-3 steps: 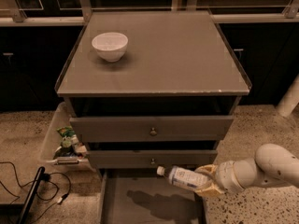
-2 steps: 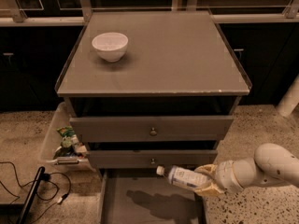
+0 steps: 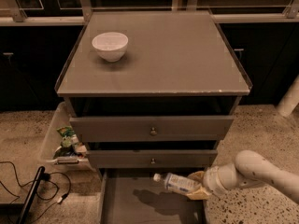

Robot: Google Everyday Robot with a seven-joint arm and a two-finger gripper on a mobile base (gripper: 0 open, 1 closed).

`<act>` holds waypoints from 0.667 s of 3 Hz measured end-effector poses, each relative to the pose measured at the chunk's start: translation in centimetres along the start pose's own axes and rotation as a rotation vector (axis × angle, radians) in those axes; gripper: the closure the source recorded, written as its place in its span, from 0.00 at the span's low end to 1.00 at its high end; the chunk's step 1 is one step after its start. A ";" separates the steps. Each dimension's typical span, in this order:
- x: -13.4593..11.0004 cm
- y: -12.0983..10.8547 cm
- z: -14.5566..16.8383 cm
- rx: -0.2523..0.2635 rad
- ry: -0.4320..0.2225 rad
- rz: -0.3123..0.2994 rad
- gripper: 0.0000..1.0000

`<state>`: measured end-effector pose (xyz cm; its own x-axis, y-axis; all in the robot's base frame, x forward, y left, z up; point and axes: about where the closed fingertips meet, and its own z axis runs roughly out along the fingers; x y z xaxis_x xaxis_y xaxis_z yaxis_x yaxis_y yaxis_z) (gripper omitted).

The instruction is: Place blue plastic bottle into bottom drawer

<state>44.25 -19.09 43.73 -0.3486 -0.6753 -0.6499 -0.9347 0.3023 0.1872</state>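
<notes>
The drawer (image 3: 131, 206) is seen pulled out at the cabinet's foot. Its grey floor is bare apart from a shadow, its left wall is visible, and its right wall is partly covered by the claw (image 3: 198, 191). The bottle (image 3: 179, 183) is held above the right half of that floor, just below the front of the middle drawer (image 3: 152, 158) and, as far as can be told, clear of the floor. Its long axis is laid nearly level, left to right, with the white cap pointed left and tipped slightly up and the base turned toward the arm (image 3: 261, 171). The base end is pinched by the claw, which enters from the right. Open floor is left to the bottle's left and in front. A bowl (image 3: 110, 45) is set on the counter (image 3: 177, 59), near its back left corner.
</notes>
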 end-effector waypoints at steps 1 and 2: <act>3.5 -2.8 5.7 0.001 0.009 0.012 1.00; 6.8 -5.0 11.1 -0.011 0.029 0.032 1.00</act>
<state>47.33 -17.71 30.22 -0.3803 -0.6846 -0.6218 -0.9235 0.3169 0.2159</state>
